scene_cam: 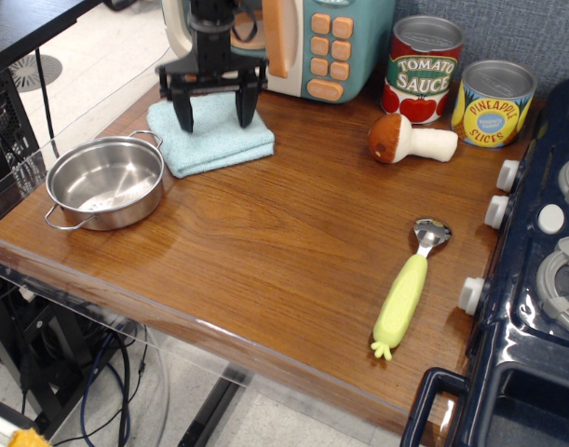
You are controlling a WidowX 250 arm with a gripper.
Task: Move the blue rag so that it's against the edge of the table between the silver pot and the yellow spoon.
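Note:
The blue rag lies folded at the back left of the table, just behind the silver pot. My black gripper hangs open right over the rag, its fingertips low over the cloth's back half; I cannot tell if they touch it. It holds nothing. The yellow spoon lies near the front right, its metal bowl pointing back. The stretch of front edge between pot and spoon is bare wood.
A teal toy microwave stands behind the gripper. A tomato sauce can, a pineapple can and a toy mushroom sit at the back right. A dark blue toy stove borders the right side.

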